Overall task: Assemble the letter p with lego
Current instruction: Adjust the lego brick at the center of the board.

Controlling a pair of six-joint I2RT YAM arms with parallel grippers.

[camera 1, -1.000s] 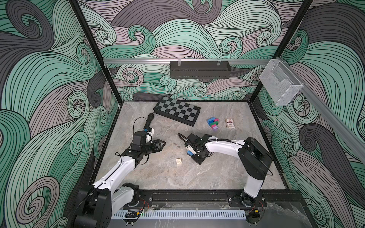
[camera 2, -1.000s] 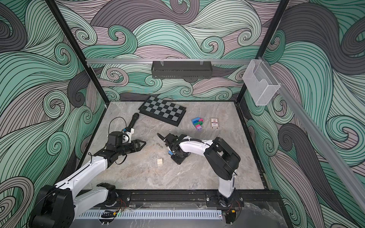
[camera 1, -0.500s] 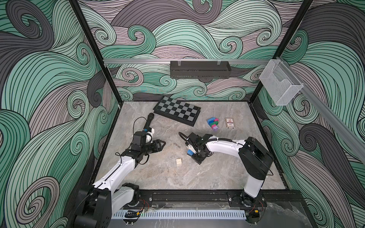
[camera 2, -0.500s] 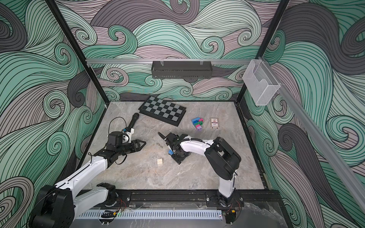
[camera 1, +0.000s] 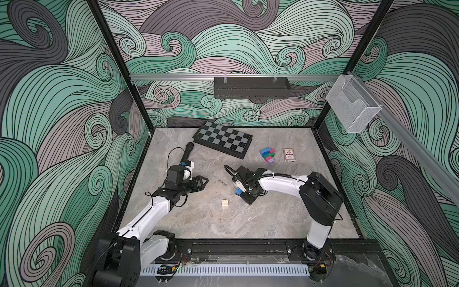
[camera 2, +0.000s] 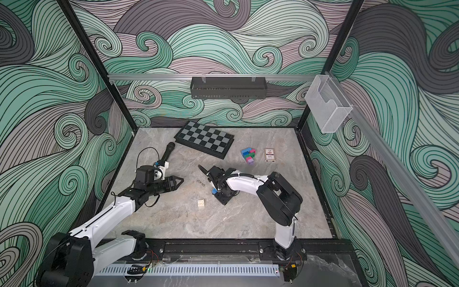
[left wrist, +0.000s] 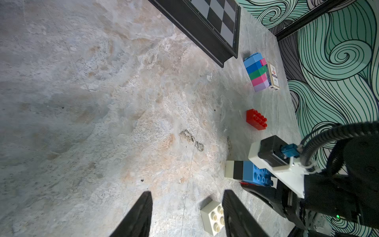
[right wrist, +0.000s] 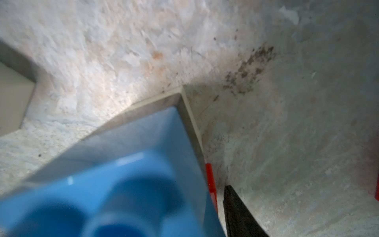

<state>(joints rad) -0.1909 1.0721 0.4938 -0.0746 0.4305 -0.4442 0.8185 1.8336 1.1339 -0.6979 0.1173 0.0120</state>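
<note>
Trouble is likeliest around the right pincer (camera 1: 246,195), which sits low over a short stack (left wrist: 249,171) of cream, black and blue bricks lying on the desk (camera 1: 273,218). The right wrist view is filled by the studs of the blue brick (right wrist: 123,184), with one dark finger (right wrist: 238,211) beside it and a red sliver between. Whether the jaws are clamped on the stack or merely around it I cannot tell. If the hold is only on the blue end, the joints could pop apart on lifting, or the stack could swing and slip.

The left pincer (left wrist: 186,195) hangs with its jaws apart and nothing between them. A loose cream brick (left wrist: 213,217) lies on the desk, well clear of the fingers, where a careless sweep could knock it away.

A red brick (left wrist: 256,119) lies on its own. A joined piece (camera 1: 268,156) of blue, green, pink and lilac bricks rests just beside a small card box (camera 1: 289,155), near the chequered board (camera 1: 223,140). Pressing the stack onto that piece could shove it into the box, since nothing braces it.
</note>
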